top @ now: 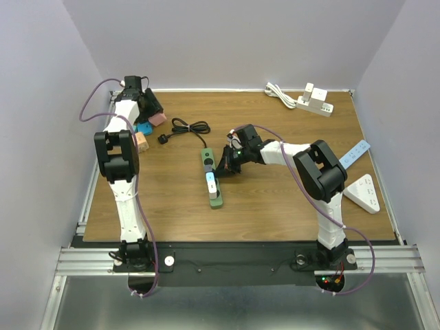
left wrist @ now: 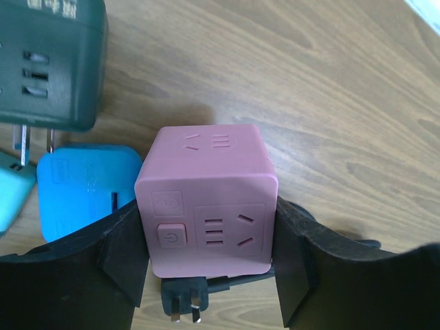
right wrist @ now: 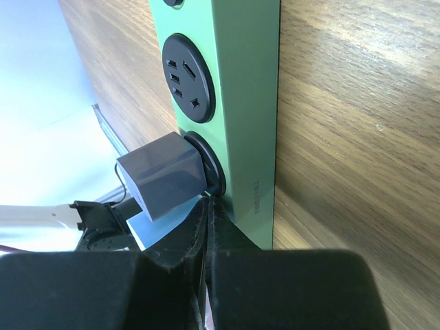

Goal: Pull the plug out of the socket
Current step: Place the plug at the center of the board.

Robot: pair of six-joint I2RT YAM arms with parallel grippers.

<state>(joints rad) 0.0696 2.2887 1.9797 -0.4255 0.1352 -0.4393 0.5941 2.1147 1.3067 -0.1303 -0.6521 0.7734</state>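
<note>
While left gripper (left wrist: 206, 244) grasps pink cube (left wrist: 206, 172), right gripper (right wrist: 208, 203), jaws clenched empty, sits beside seated grey plug (right wrist: 163, 177); next: reopen, grip, pull.

Long green plastic power strip (top: 215, 198): grey cube plug (right wrist: 165, 175) seated in it. Behind-left, black coiled cable (top: 187, 128); farther left, pink plastic socket cube (top: 157, 118); behind-right, white power strip (top: 315, 103).

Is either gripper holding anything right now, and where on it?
Left gripper clamps the pink cube-shaped socket block by its opposite side faces. Right gripper is shut empty beside the grey plug.
</note>
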